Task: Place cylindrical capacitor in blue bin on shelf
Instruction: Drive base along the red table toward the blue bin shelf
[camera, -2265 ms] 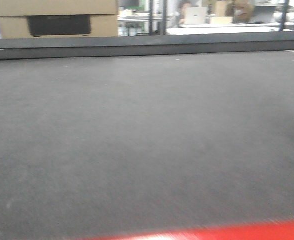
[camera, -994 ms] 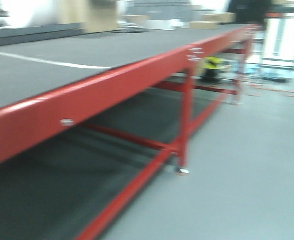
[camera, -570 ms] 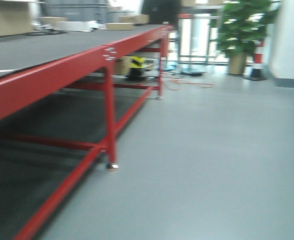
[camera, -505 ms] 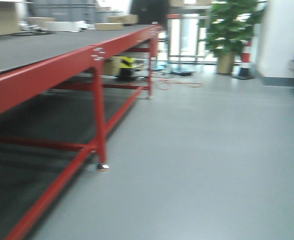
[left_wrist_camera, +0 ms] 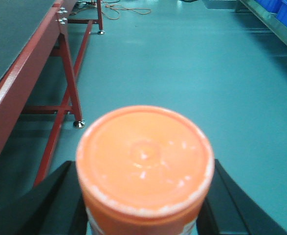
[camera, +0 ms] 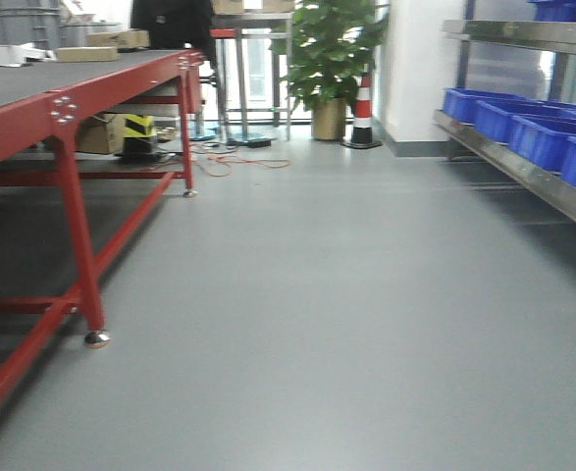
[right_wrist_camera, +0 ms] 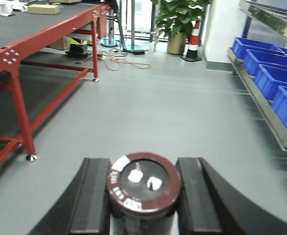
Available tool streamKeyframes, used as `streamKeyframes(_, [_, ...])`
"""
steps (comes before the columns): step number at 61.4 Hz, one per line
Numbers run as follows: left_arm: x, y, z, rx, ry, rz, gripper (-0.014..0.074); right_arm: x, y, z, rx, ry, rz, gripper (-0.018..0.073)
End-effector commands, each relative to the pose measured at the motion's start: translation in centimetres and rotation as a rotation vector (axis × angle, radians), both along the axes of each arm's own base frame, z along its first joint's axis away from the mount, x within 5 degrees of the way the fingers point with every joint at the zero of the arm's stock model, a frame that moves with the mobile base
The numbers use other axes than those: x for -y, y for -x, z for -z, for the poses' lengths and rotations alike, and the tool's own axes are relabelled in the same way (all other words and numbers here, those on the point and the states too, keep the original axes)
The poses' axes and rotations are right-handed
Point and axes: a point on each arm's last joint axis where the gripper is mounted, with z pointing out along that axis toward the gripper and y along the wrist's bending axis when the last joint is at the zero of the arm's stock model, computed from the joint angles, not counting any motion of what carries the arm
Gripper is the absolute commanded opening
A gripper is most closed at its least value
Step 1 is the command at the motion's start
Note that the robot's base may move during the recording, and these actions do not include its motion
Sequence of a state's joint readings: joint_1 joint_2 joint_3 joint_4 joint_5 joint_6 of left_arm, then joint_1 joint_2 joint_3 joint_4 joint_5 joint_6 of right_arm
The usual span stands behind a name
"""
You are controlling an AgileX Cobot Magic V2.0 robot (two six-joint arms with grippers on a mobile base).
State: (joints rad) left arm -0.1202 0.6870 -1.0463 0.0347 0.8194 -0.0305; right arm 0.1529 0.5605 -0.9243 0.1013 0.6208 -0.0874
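**Front view.** A grey floor (camera: pixel 346 294) stretches ahead. A red table (camera: pixel 32 118) fills the left side. The steel shelf (camera: pixel 523 169) runs along the right edge, with blue bins (camera: pixel 523 123) on its lower tier. A potted plant (camera: pixel 332 54) and a traffic cone (camera: pixel 363 113) stand at upper centre. No gripper and no capacitor appear here.

**Left wrist view.** At the bottom of the frame, the left gripper (left_wrist_camera: pixel 145 215) is clamped on an orange-lidded jar (left_wrist_camera: pixel 145 161), with a dark finger against each side.

**Right wrist view.** At bottom centre, the right gripper (right_wrist_camera: pixel 143 198) is closed to the width of the cylindrical capacitor (right_wrist_camera: pixel 144 182), with black fingers (right_wrist_camera: pixel 97 196) pressed on either side.
- **Orientation:** Its long axis appears to run toward the lens. The end with two pale terminals faces the camera, and the body drops out of the lower edge.
- **Distance to the target:** The shelf and bins sit at the right edge, well apart from the capacitor.

**Likely risks.**
- The short, smooth sleeve could slip or tilt between the pads while the base is moving.
- The arm could strike the shelf's front rail or upper tier when reaching in.
- The jar in the other gripper could knock against the shelf.
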Motion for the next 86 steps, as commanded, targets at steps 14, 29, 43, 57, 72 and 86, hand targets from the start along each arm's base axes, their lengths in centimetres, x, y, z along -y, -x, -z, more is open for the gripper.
streamKeyframes(14, [0.09, 0.05, -0.3, 0.028, 0.008, 0.008, -0.0111, 0.07, 0.02, -0.28, 0.034, 0.004, 0.006, -0.009])
streamKeyframes(29, [0.06, 0.25, -0.37, 0.035, 0.008, 0.008, -0.0111, 0.09, 0.14, -0.31, 0.037, 0.004, 0.006, -0.009])
streamKeyframes(43, [0.0, 0.73, -0.53, 0.05, 0.01, 0.008, -0.0111, 0.09, 0.14, -0.31, 0.037, 0.004, 0.006, -0.009])
streamKeyframes(57, [0.0, 0.73, -0.53, 0.05, 0.01, 0.008, -0.0111, 0.09, 0.14, -0.31, 0.037, 0.004, 0.006, -0.009])
streamKeyframes(72, [0.0, 0.73, -0.53, 0.05, 0.01, 0.008, -0.0111, 0.09, 0.14, -0.31, 0.037, 0.004, 0.006, -0.009])
streamKeyframes(86, [0.0, 0.73, -0.53, 0.05, 0.01, 0.008, -0.0111, 0.09, 0.14, -0.31, 0.037, 0.004, 0.006, -0.009])
